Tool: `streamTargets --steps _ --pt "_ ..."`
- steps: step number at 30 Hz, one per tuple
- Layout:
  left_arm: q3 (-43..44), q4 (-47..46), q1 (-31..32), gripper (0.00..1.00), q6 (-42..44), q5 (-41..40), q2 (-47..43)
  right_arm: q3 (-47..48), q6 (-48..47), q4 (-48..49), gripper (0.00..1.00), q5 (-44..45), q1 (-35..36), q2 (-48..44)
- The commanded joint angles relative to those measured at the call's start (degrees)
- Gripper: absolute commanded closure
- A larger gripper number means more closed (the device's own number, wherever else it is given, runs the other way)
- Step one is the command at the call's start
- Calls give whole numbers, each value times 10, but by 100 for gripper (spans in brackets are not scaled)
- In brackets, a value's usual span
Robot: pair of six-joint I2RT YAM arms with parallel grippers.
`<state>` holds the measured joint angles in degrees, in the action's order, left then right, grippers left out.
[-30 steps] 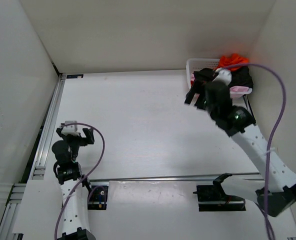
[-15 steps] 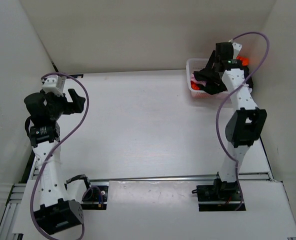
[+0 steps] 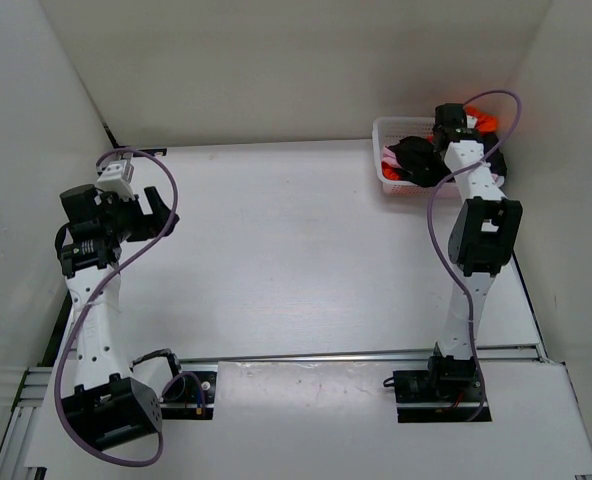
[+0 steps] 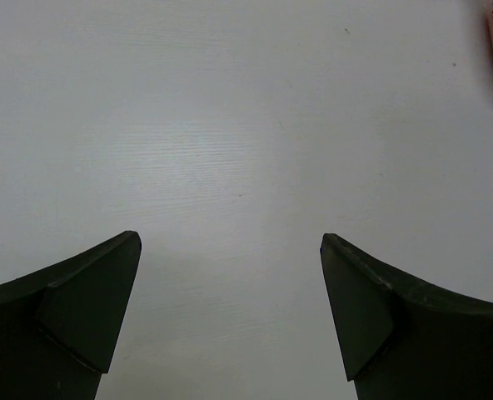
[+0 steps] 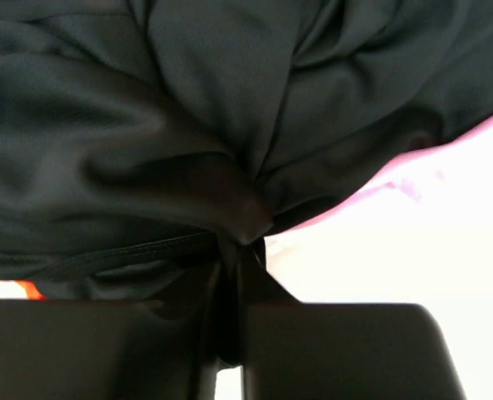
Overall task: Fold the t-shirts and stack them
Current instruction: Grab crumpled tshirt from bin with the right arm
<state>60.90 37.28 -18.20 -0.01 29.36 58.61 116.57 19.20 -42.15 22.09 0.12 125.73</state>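
Right wrist view: right gripper (image 5: 234, 250) has its jaws pinched on a bunched fold of the black t-shirt (image 5: 188, 100), which lies in the mesh basket (image 3: 380, 132) at the far right of the worktop (image 3: 276, 240), over the pink t-shirt (image 5: 413, 175) and orange-red t-shirt (image 3: 484, 122). Cloth looks soft, light and limp, so it will likely drape and drag its neighbours. A shoulder seam would probably hold better. Left gripper (image 4: 230, 242) has its jaws spread over bare worktop.

Left arm (image 3: 88, 300) upright, left claw (image 4: 230, 242) spread wide; right arm (image 3: 471, 260) far forward, right claw (image 5: 242, 242) tight on black t-shirt (image 5: 188, 100).
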Motion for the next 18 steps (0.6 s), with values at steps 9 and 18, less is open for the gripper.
streamTargets --steps 9,18 --pt "-7 14 -2 0 0 7 -36 99 -7 23 100 -42 -6 -160" --pt "-38 14 -2 0 0 53 -75 178 -67 154 100 -134 92 -310"
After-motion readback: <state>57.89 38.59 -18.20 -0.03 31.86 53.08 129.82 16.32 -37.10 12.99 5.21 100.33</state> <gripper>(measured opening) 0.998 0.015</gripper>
